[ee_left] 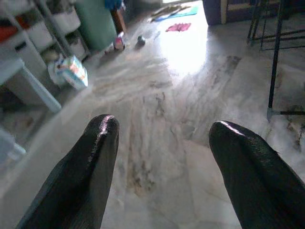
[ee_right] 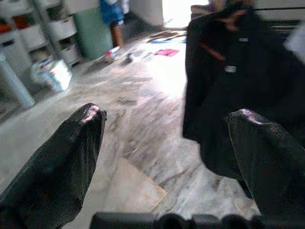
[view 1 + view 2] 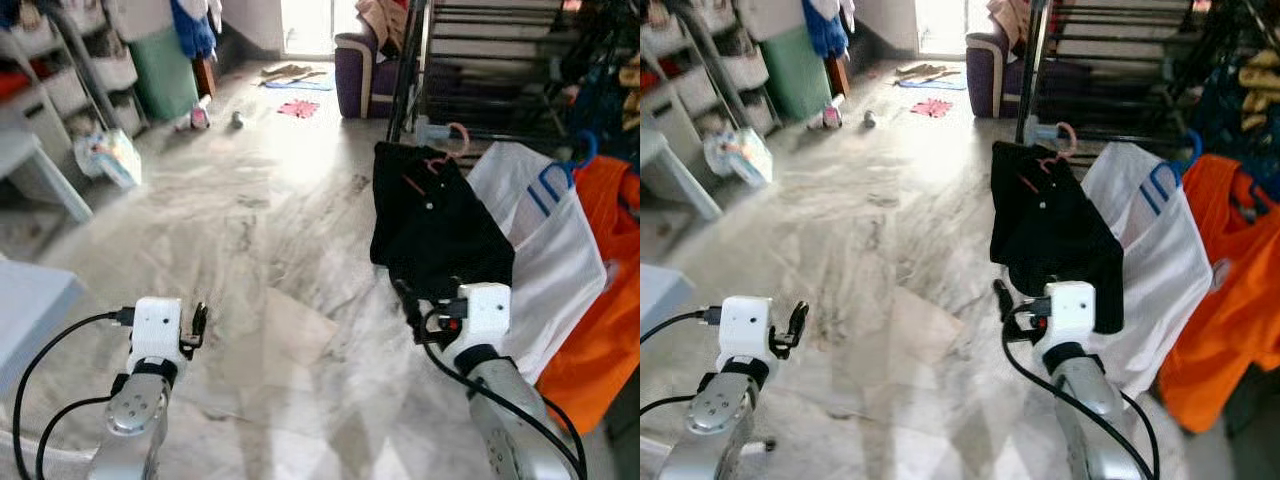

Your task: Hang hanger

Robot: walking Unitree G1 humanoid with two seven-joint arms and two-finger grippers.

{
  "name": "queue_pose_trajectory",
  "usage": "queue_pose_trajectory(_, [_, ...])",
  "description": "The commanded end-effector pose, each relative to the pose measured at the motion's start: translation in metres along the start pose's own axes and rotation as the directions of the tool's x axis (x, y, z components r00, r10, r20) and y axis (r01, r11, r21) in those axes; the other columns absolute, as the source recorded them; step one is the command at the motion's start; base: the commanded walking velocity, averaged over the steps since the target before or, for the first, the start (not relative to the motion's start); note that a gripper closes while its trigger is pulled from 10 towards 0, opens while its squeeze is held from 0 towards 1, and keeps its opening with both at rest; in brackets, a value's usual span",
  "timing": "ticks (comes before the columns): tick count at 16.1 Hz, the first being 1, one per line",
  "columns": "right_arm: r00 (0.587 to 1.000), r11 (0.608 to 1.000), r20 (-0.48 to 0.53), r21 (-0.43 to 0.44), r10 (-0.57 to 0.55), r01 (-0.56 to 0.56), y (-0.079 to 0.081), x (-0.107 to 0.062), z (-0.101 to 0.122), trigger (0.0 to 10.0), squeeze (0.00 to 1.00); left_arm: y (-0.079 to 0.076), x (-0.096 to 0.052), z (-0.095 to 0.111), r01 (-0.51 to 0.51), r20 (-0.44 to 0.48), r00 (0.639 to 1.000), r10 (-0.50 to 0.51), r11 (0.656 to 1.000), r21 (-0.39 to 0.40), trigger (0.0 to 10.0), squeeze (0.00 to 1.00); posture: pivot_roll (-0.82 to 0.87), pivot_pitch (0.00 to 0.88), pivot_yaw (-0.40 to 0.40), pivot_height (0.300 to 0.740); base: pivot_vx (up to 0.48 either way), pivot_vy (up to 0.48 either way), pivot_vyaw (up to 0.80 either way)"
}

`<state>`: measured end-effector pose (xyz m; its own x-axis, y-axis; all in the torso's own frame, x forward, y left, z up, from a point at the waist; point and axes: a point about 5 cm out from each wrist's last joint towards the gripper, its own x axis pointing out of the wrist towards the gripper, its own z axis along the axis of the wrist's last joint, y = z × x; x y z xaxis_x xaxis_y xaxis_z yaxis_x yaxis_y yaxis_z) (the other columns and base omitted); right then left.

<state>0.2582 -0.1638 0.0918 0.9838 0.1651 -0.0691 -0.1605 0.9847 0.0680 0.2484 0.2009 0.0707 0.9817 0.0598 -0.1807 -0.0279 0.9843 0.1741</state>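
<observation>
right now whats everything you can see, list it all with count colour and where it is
black garment: one, black, on a pink hanger, at the rack on the right
white garment: one, white, on a blue hanger, right of the black one
orange garment: one, orange, far right
drying rack: one, dark metal, behind the clothes
armchair: one, purple, far end of the room
shelving: one unit, white, with bins, far left
bin: one, green, by the shelving
floor: pale marble, small items scattered at the far end
left gripper: black fingers, open, low on the left
right gripper: black fingers, open, just before the black garment
</observation>
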Motion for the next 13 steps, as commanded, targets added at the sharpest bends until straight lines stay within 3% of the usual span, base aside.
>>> queue_pose_trajectory(1, [1.0, 0.999, -0.002, 0.012, -0.03, 0.03, -0.003, -0.001, -0.004, 10.0, 0.0, 0.002, 0.002, 0.0, -0.005, 0.001, 1.0, 0.005, 1.0, 0.021, 10.0, 0.0, 0.01, 0.0, 0.086, 0.74, 0.0, 0.0, 0.0])
queue_pose_trajectory(2, [0.999, 0.999, 0.002, 0.012, -0.034, 0.034, -0.003, -0.001, -0.005, 10.0, 0.0, 0.003, 0.003, 0.0, -0.007, 0.002, 1.0, 0.006, 1.0, 0.025, 10.0, 0.0, 0.01, 0.0, 0.086, 0.74, 0.0, 0.0, 0.0])
queue_pose_trajectory(8, [1.0, 1.0, 0.018, -0.002, 0.019, -0.019, 0.004, 0.006, 0.0, 10.0, 0.0, 0.005, 0.002, 0.001, -0.05, 0.005, 0.999, 0.05, 0.999, 0.006, 10.0, 0.0, 0.02, 0.0, 0.059, 0.74, 0.0, 0.0, 0.8])
queue_pose_trajectory(13, [0.999, 0.999, 0.041, -0.006, 0.034, -0.033, 0.006, 0.01, 0.006, 10.0, 0.0, 0.002, 0.007, 0.007, -0.053, 0.023, 0.998, 0.053, 0.998, -0.041, 10.0, 0.0, 0.01, 0.0, 0.047, 0.74, 0.0, 0.0, 0.0])
